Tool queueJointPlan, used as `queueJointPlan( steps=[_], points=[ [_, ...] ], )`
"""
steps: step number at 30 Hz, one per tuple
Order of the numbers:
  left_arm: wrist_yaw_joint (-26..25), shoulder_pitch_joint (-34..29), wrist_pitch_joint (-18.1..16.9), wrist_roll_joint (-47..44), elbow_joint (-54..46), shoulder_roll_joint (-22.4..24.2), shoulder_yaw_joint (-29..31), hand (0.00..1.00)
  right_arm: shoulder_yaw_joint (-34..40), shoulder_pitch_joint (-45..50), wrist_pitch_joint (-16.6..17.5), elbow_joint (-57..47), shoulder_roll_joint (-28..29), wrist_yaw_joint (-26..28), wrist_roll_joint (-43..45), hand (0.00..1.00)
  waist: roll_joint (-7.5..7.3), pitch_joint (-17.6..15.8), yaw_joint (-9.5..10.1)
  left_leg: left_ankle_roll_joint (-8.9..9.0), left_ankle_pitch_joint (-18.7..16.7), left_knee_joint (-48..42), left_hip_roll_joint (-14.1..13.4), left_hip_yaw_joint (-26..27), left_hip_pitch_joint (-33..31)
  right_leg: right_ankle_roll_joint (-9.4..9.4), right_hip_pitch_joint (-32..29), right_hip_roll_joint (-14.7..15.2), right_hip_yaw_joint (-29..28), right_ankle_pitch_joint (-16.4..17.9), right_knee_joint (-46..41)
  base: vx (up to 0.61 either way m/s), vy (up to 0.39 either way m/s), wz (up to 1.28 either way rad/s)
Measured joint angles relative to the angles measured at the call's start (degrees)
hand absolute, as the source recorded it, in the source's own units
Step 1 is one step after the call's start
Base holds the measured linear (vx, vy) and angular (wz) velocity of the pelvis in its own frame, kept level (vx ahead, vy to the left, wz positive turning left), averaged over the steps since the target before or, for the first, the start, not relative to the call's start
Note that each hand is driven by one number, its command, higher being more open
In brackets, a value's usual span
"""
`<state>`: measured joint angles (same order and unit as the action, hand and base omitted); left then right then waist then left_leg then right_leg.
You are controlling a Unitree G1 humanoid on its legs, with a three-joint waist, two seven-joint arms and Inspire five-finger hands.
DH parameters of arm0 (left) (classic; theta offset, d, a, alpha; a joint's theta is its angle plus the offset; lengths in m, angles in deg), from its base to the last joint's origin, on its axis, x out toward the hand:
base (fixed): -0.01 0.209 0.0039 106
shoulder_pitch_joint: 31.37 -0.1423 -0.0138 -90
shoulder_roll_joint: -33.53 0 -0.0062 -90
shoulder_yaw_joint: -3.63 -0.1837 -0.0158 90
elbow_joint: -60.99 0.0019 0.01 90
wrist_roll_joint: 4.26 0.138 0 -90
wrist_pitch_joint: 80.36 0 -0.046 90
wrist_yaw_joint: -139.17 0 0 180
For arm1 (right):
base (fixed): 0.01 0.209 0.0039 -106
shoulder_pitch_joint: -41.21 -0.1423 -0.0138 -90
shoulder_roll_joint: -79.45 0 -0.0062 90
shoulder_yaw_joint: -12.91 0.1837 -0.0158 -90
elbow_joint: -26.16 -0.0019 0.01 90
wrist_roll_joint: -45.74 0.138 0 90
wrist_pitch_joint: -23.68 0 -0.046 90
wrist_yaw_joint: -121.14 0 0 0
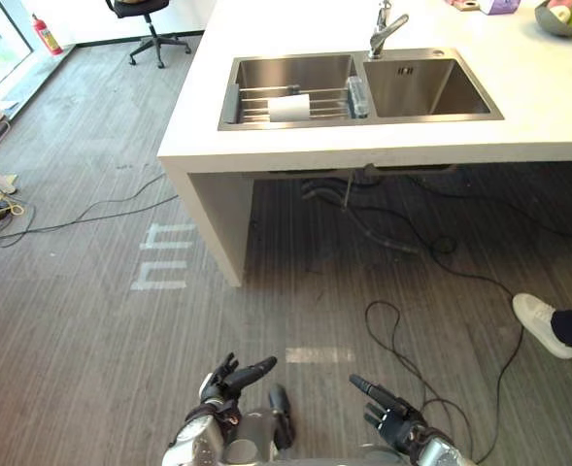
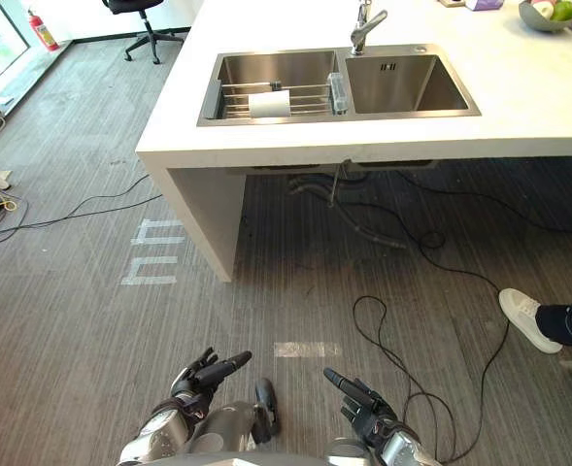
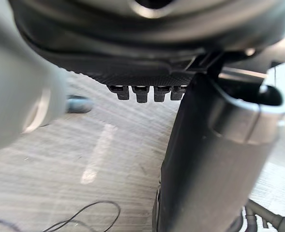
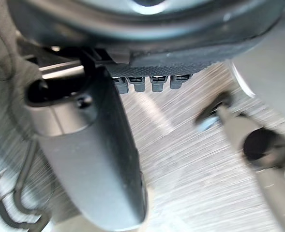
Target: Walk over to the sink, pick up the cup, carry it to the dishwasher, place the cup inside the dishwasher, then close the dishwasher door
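Observation:
A white cup (image 1: 288,107) lies on its side on a wire rack (image 1: 256,97) in the left basin of a steel double sink (image 1: 431,109), set in a white counter (image 1: 383,146) well ahead of me. The rack's clear plastic end piece rests by the divider between the basins. Both my hands hang low over the floor, far from the sink. My left hand (image 1: 229,381) is open with its fingers stretched forward and nothing in it. The right hand (image 1: 387,408) is open and holds nothing either. In the wrist views the left thumb (image 3: 205,159) and right thumb (image 4: 98,159) stand over bare floor.
A faucet (image 1: 385,29) rises behind the sink. A fruit bowl (image 1: 563,16) sits at the counter's far right. A person's white shoe (image 1: 543,323) is on the floor at right. An office chair (image 1: 150,24) and a fire extinguisher (image 1: 47,34) stand far left. White tape marks (image 1: 164,257) lie on the floor.

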<state>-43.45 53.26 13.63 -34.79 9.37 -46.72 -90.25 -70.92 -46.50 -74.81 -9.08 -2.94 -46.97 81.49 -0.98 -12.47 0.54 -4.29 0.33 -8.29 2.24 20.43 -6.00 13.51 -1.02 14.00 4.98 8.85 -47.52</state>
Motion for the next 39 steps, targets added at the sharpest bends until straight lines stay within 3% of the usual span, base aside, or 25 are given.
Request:
queueJointPlan(
  steps=[1,3,4,5,6,7,8,10,11,13,14,16,17,20,22,25,28,30,31,33,35,36,37,38,39],
  points=[
    [-0.3,-0.8,-0.7,0.2,-0.7,-0.1,-0.3,1.00,-0.1,0.3,0.3,-0.1,0.1,0.3,-1.4,1.00,-0.75,0.5,-0.09,-0.52,-0.4,1.3,1.7,-1.1,2.3,0.72,-0.8,1.4,0.1,-4.7,-4.7,0.23,0.063,0.40],
    [-2.0,-2.8,-2.5,0.9,-5.2,0.6,-1.6,1.00,0.0,0.4,1.1,-0.6,0.0,-0.1,-3.5,1.00,-0.44,1.0,-0.82,-1.21,-0.6,3.0,2.7,-4.2,4.5,-1.85,-2.5,2.8,1.8,-11.7,-10.0,0.30,0.059,0.68],
    [-2.6,-3.0,-3.4,1.0,-7.3,0.8,-1.8,1.00,0.1,0.2,1.5,-0.8,0.1,-0.9,-3.5,1.00,-0.47,1.1,-0.62,-1.72,-0.9,2.9,2.9,-5.6,4.6,-2.91,-4.4,3.5,3.1,-8.0,-12.8,0.33,0.017,0.82],
    [-3.7,-2.9,-4.8,1.0,-9.6,1.0,-2.2,1.00,0.6,-0.3,2.2,-0.9,0.1,-2.2,-2.9,1.00,-0.27,0.9,-0.66,-1.68,-1.2,3.1,2.9,-7.4,5.1,-5.37,-7.1,4.5,5.7,-2.0,-14.5,0.25,-0.014,0.61],
    [-4.3,-2.8,-5.6,1.0,-10.7,1.0,-2.4,1.00,1.2,-0.5,2.6,-0.9,0.2,-2.9,-2.0,1.00,0.23,0.6,-0.69,-1.53,-1.3,3.3,2.8,-8.4,5.5,-6.48,-8.3,4.9,7.2,0.5,-14.0,0.24,-0.057,0.63],
    [-5.1,-2.7,-6.6,1.0,-12.2,1.4,-2.7,1.00,2.6,-0.5,3.2,-0.9,0.4,-3.7,-0.8,1.00,0.41,0.5,-0.87,-1.36,-1.6,3.3,2.5,-9.9,6.2,-7.05,-9.6,5.3,9.3,3.0,-11.4,0.23,-0.102,0.86],
    [-6.4,-2.4,-9.0,1.3,-14.8,2.0,-3.0,1.00,5.2,-0.5,4.1,-0.5,0.7,-5.8,1.0,1.00,1.25,0.0,-1.17,-0.52,-2.5,2.9,1.5,-12.8,7.2,-7.03,-10.8,5.1,12.3,4.7,-0.7,0.22,-0.126,0.93],
    [-7.1,-2.3,-11.2,1.4,-18.5,1.8,-3.1,1.00,7.8,-0.4,4.4,0.7,0.7,-7.6,1.6,1.00,1.79,-0.4,-1.18,1.26,-4.3,0.3,0.3,-15.7,8.0,-6.64,-10.3,3.5,12.3,2.9,17.0,0.24,-0.232,1.04],
    [-7.1,-2.1,-11.7,1.5,-21.0,1.4,-2.9,1.00,8.7,0.4,3.9,2.1,0.7,-8.7,1.9,1.00,1.33,-0.6,-1.13,1.99,-6.1,-2.6,0.1,-17.6,8.2,-7.74,-9.6,3.2,11.0,-2.2,23.8,0.24,-0.261,1.01],
    [-7.2,-2.6,-12.5,1.5,-26.6,0.5,-2.1,1.00,9.3,3.6,2.0,3.6,1.9,-9.7,3.6,1.00,-0.88,-0.1,0.11,4.41,-10.4,-6.5,0.5,-19.8,8.7,-8.95,-8.5,4.0,11.6,-10.8,25.1,0.30,-0.419,0.66],
    [-7.4,-3.5,-13.1,1.4,-31.0,1.8,-0.9,1.00,9.8,4.5,0.0,4.5,1.7,-9.8,4.2,1.00,0.51,0.1,0.87,5.44,-12.8,-8.8,-2.1,-19.8,7.9,-9.39,-7.6,1.9,12.8,-7.9,26.0,0.35,-0.516,0.23],
    [-7.4,-3.8,-13.4,1.4,-37.0,2.9,-1.1,1.00,11.1,6.3,-1.9,4.9,1.3,-9.5,4.9,1.00,2.78,1.2,1.14,7.14,-13.6,-10.2,-5.6,-18.2,5.8,-10.19,-7.6,-0.9,15.1,-6.9,28.0,0.25,-0.308,0.15],
    [-7.1,-3.5,-13.6,1.4,-43.0,3.5,-2.2,1.00,12.6,7.4,-2.8,5.3,1.5,-9.2,5.8,1.00,3.32,1.6,1.00,7.87,-13.0,-8.7,-8.2,-17.0,6.2,-11.05,-6.6,-3.1,16.6,-6.5,29.8,0.25,-0.227,0.24],
    [-6.7,-1.4,-13.8,1.7,-48.6,3.6,-5.8,1.00,13.4,8.5,-4.5,5.5,1.5,-8.0,5.6,1.00,3.25,2.4,1.04,9.69,-11.2,-4.6,-10.3,-16.2,8.8,-12.11,-4.8,-5.1,17.9,-5.6,31.2,0.21,-0.167,0.11],
    [-6.4,1.1,-14.1,3.6,-51.1,3.2,-7.9,1.00,13.9,8.8,-6.2,5.8,1.9,-6.3,5.6,1.00,2.80,3.2,1.01,9.27,-8.5,-2.6,-10.3,-15.1,9.7,-12.26,-4.6,-5.5,17.9,-5.4,32.0,0.18,-0.089,-0.07],
    [-7.4,2.6,-14.5,4.8,-54.5,1.8,-7.7,1.00,15.0,8.8,-6.4,6.3,2.2,-4.7,5.6,1.00,3.12,3.5,0.61,9.17,-8.2,-3.3,-10.3,-13.8,10.1,-12.09,-4.5,-5.9,17.1,-5.0,32.3,0.11,-0.035,-0.17],
    [-10.0,3.3,-14.8,4.4,-58.8,0.0,-7.2,1.00,14.9,8.8,-6.5,6.9,2.0,-4.3,5.6,1.00,2.96,3.3,0.12,9.59,-8.4,-18.8,-11.2,-12.6,5.1,-11.95,-1.6,-5.2,16.7,-3.8,32.3,0.06,-0.038,-0.01],
    [-10.4,3.3,-15.0,2.0,-62.0,0.3,-6.9,1.00,14.8,9.6,-6.5,6.7,1.3,-4.2,5.1,1.00,4.31,3.1,0.18,10.83,-7.1,-34.6,-14.9,-12.1,-0.8,-13.18,1.8,-6.6,17.0,-1.9,32.7,0.05,-0.009,0.07],
    [-9.3,3.4,-16.1,1.1,-63.5,0.6,-6.6,1.00,14.7,9.7,-6.8,6.7,1.2,-4.1,3.8,1.00,4.28,2.7,0.24,10.84,-9.7,-39.4,-16.1,-11.9,-3.0,-13.13,4.2,-6.9,17.2,-0.9,32.7,0.10,0.040,0.07],
    [-6.6,3.3,-17.5,0.9,-65.1,0.2,-6.6,1.00,14.6,9.6,-7.7,6.8,0.1,-3.2,1.2,1.00,4.12,2.3,0.37,10.03,-12.5,-33.7,-14.3,-11.4,-4.5,-12.49,6.7,-6.0,17.0,0.0,32.8,0.08,0.053,-0.07],
    [-4.0,3.4,-18.2,0.9,-68.6,-0.1,-6.6,1.00,13.4,9.5,-9.3,6.8,-1.7,-2.7,0.1,1.00,4.11,2.2,1.74,9.99,-11.6,-17.5,-11.3,-11.9,-4.2,-11.71,6.9,-4.4,13.8,0.4,32.8,0.08,0.175,-0.64],
    [-3.7,3.4,-18.3,0.6,-69.6,-0.1,-6.6,1.00,13.1,9.6,-9.6,6.7,-2.0,-2.6,0.1,1.00,4.26,2.3,2.01,10.20,-11.1,-13.9,-11.3,-12.0,-3.7,-11.59,6.9,-4.5,12.7,0.4,32.9,0.12,0.220,-0.93],
    [-3.0,3.8,-18.8,0.0,-70.5,-0.1,-6.6,1.00,12.9,10.0,-10.0,6.3,-2.6,-2.4,0.1,1.00,5.75,2.8,2.19,10.03,-10.7,-9.8,-12.3,-12.1,-3.0,-10.06,7.0,-5.7,10.8,0.4,32.8,0.19,0.246,-0.84],
    [-2.4,4.7,-18.6,-0.4,-70.2,-0.6,-6.5,1.00,13.0,10.0,-9.9,6.0,-3.1,-2.4,0.3,1.00,7.02,3.0,2.03,8.80,-6.9,-10.7,-12.4,-12.1,-2.8,-8.58,7.6,-6.2,9.2,0.1,33.1,0.21,0.255,-0.75],
    [-2.3,4.9,-18.5,-0.9,-70.2,-0.9,-6.5,1.00,13.0,10.1,-9.9,5.9,-3.0,-2.4,0.4,1.00,7.09,3.1,1.83,8.70,-5.9,-11.1,-12.2,-12.0,-2.7,-8.31,7.6,-6.0,8.5,0.0,33.3,0.26,0.312,-0.58]
  ],
)
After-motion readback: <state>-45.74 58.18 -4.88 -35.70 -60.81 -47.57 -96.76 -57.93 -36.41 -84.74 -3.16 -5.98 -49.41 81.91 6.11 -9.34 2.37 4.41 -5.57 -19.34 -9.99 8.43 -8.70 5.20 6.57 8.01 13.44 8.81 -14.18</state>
